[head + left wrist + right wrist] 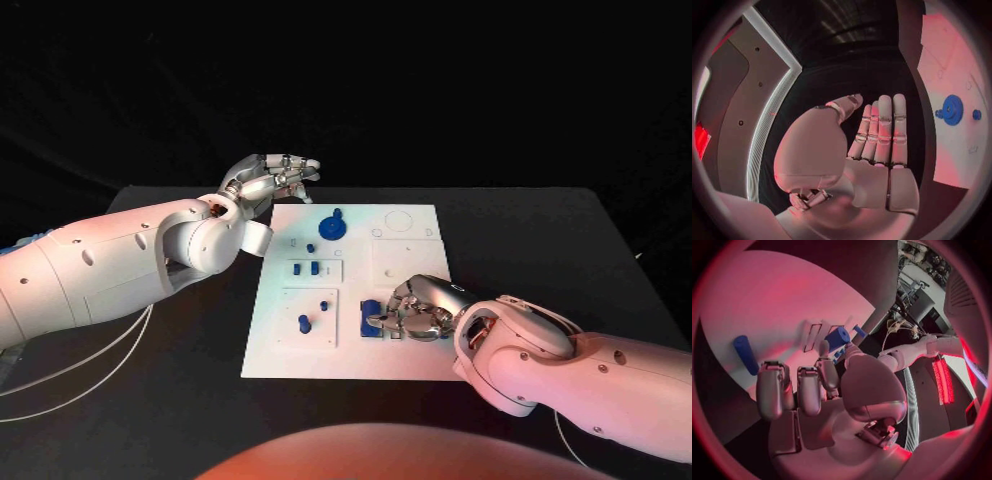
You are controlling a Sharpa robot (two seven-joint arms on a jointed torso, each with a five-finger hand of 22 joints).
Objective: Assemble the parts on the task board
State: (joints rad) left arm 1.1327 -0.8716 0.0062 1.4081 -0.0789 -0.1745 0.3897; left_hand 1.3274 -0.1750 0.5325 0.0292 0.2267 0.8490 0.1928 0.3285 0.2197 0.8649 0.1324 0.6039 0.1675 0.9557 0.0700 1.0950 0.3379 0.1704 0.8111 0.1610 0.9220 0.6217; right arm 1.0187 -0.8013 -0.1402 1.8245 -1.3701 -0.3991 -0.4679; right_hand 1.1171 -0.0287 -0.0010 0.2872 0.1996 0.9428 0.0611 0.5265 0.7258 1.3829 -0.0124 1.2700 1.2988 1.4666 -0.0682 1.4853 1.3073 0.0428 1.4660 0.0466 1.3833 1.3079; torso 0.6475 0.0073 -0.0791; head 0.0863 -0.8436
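Our right hand (415, 312) pinches a blue part (371, 309) over the task board (404, 360); our left hand (270, 178) hovers, fingers straight, holding nothing.

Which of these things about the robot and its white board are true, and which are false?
1. The left robot hand holds a blue piece. False: it holds nothing, fingers straight, past the board's far left corner.
2. The right robot hand is over the white board. True.
3. A round blue disc lies on the board's far part. True.
4. The table is white. False: it is black.
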